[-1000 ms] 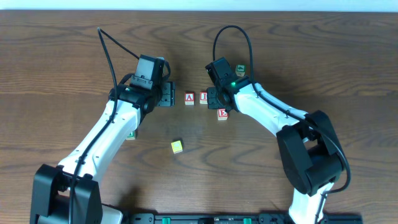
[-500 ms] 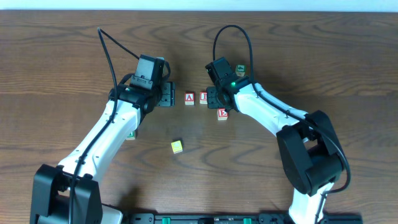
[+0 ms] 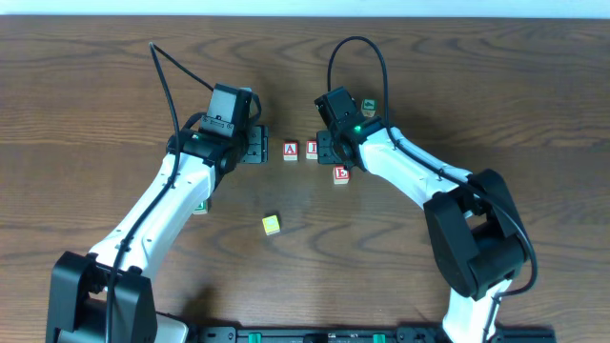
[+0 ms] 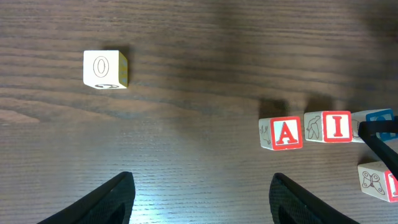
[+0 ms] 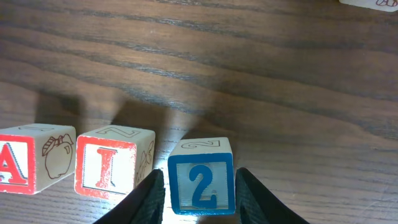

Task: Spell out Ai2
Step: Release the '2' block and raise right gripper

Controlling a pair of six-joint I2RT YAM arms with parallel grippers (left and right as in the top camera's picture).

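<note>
The left end effector (image 4: 200,180) hangs wide open, empty. To its right the A cube (image 4: 286,133), I cube (image 4: 336,126) and 2 cube (image 5: 201,183) sit in a row on the surface (image 4: 186,93) (close together). The right end effector (image 5: 200,177) straddles the 2 cube; I cannot tell whether it grips.

— Where is the 2 cube (image 5: 201,180) sitting?
— On the table (image 4: 186,37), between the fingers of the right end effector (image 5: 200,200). In its wrist view, the I cube (image 5: 114,163) is lying just left, with the A cube (image 5: 28,160) beyond.
— And the left end effector (image 4: 202,193)?
— That row is lying ahead to its right. The E cube (image 4: 378,180) is sitting nearer, and the 0 cube (image 4: 106,68) is resting farther ahead, leftward.
</note>
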